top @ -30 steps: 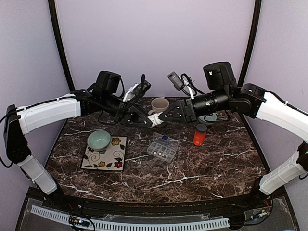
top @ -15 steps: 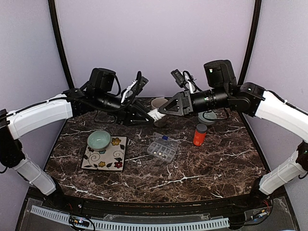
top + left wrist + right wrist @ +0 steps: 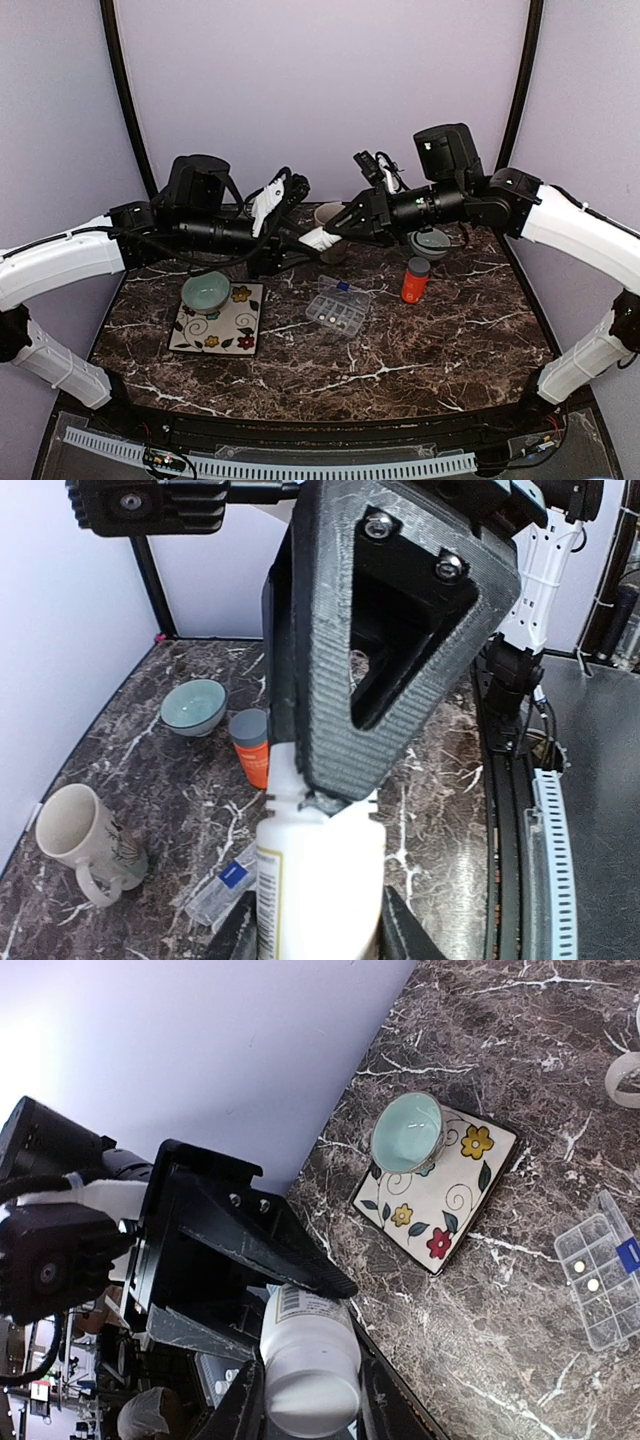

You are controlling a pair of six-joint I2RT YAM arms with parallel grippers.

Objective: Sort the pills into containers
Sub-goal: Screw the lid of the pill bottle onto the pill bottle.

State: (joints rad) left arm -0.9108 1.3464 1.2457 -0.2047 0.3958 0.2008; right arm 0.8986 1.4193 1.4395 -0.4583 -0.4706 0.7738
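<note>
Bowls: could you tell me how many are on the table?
2: the left bowl on the floral tile; the rear bowl at back right, behind the orange bottle. Others may be hidden.

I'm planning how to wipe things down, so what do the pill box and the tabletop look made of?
Tabletop: dark brown marble look, white veins, low sheen; real stone or laminate, cannot tell. Pill box: probably clear thin plastic; the veining shows through it.

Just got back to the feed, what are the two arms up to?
Both arms hold one white bottle in the air over the table. The left gripper grips its body, the right gripper its cap end, fingers shut on it. The clear organiser box lies open on the table, with two white pills in its compartments. An orange bottle stands beside it.
</note>
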